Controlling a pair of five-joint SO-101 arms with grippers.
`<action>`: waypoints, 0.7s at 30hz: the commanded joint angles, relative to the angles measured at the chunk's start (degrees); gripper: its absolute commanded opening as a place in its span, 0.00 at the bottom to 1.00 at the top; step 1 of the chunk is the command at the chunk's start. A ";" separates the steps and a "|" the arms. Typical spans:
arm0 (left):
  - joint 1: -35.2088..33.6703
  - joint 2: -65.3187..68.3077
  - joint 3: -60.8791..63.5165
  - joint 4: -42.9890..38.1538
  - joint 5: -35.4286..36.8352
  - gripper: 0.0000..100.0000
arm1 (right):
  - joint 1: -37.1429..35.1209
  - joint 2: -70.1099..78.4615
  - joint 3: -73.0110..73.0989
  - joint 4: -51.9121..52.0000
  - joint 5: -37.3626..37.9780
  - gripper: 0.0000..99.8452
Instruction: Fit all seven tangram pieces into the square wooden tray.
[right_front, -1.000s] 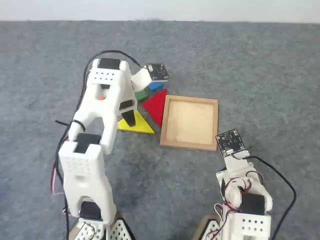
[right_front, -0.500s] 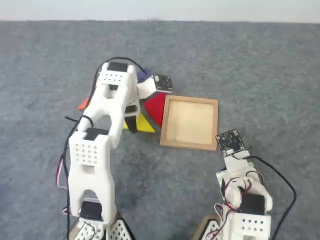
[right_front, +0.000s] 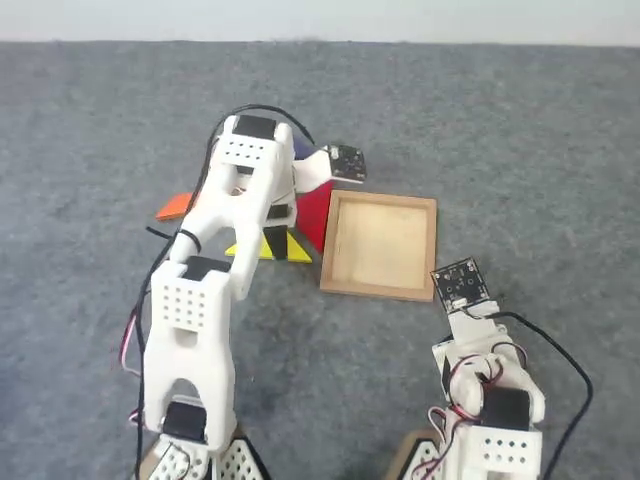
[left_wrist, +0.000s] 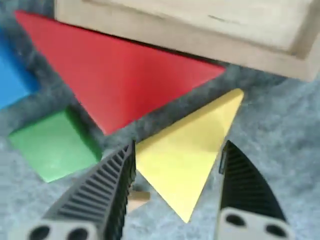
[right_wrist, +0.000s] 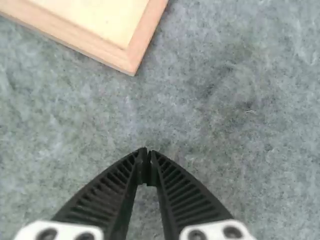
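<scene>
Yellow triangle (left_wrist: 188, 153) sits inside the widely spread left tool (left_wrist: 179, 145).

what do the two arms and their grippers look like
The left arm and right arm are white plastic shells with grids of small holes and black motors at the joints. A black cable loops along each; red and white wires show near the bases. Each wrist carries a square black circuit board. The left gripper and right gripper have black, ribbed, pointed fingers on white mounts.
</scene>
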 joint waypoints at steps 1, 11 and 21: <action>-1.49 0.88 -2.33 0.53 -2.73 0.26 | -0.22 -0.84 0.97 0.13 0.44 0.01; -2.99 6.07 -2.33 -1.23 -2.64 0.26 | -0.22 -0.84 0.97 0.13 0.44 0.01; -2.55 5.54 -2.33 0.79 -2.73 0.11 | -0.22 -0.84 0.97 0.13 0.44 0.01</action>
